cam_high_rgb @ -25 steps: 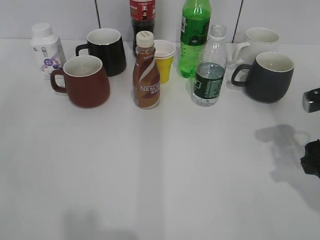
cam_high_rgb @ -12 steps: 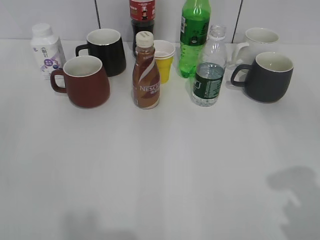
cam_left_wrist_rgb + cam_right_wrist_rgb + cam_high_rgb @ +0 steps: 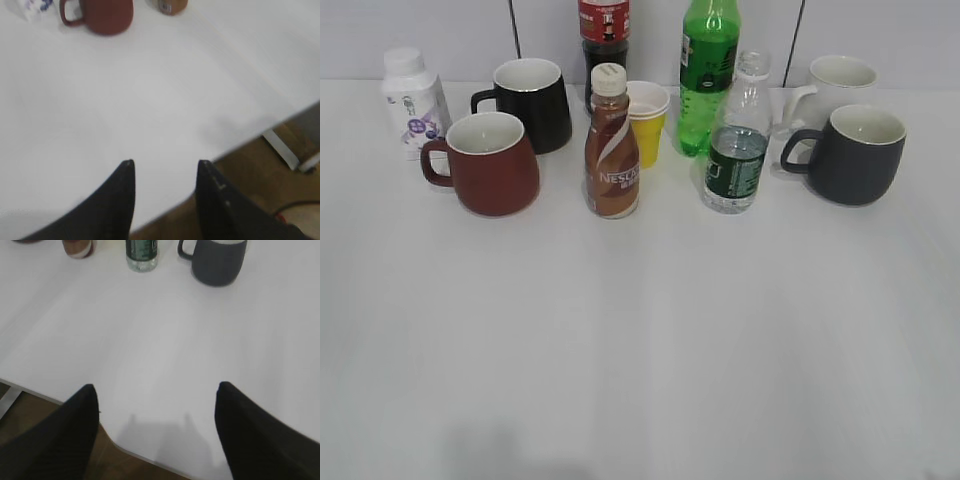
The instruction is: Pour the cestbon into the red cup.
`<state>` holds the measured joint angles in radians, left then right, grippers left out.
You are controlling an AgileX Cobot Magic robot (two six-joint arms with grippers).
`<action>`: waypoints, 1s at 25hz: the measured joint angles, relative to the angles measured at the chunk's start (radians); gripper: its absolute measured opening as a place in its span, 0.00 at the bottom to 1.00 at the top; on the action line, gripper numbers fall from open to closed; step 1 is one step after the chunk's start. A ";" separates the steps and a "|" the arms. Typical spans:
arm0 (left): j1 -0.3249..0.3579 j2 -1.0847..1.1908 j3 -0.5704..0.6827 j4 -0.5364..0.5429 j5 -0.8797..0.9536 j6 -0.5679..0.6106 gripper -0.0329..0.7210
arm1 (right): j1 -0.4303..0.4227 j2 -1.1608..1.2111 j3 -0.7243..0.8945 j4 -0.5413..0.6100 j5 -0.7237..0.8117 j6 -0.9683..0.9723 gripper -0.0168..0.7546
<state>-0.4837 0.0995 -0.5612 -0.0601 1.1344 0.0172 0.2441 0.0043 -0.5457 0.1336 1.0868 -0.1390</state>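
Observation:
The cestbon (image 3: 739, 140), a small clear bottle with a dark green label, stands upright right of centre; its base shows in the right wrist view (image 3: 142, 254). The red cup (image 3: 490, 163) stands at the left with its handle to the left, and shows in the left wrist view (image 3: 102, 15). Neither gripper is in the exterior view. My left gripper (image 3: 165, 164) is open and empty above the table's front edge. My right gripper (image 3: 156, 386) is wide open and empty, also above the front edge, far from the bottle.
A brown Nescafe bottle (image 3: 612, 145) stands between cup and cestbon. Behind are a black mug (image 3: 532, 102), a yellow paper cup (image 3: 648, 122), a tall green bottle (image 3: 709, 75), a cola bottle (image 3: 604, 35) and a white pill bottle (image 3: 413, 98). A dark grey mug (image 3: 852, 154) and a white mug (image 3: 833, 86) stand right.
The right gripper, seen at the right edge a second ago, has pulled back out of the exterior view; its shadow slid down and off the table. Objects have not moved.

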 joint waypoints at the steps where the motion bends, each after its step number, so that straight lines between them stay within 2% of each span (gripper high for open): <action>1: 0.000 0.000 0.011 0.003 -0.031 0.000 0.45 | 0.000 -0.008 0.005 0.000 0.001 0.000 0.73; 16: 0.000 0.000 0.030 0.048 -0.065 0.000 0.45 | 0.000 -0.012 0.041 -0.002 -0.038 -0.001 0.73; 25: 0.000 0.000 0.030 0.038 -0.065 0.000 0.45 | 0.000 -0.012 0.041 -0.002 -0.042 -0.001 0.72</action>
<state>-0.4837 0.0995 -0.5316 -0.0222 1.0690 0.0172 0.2441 -0.0082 -0.5047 0.1315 1.0448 -0.1401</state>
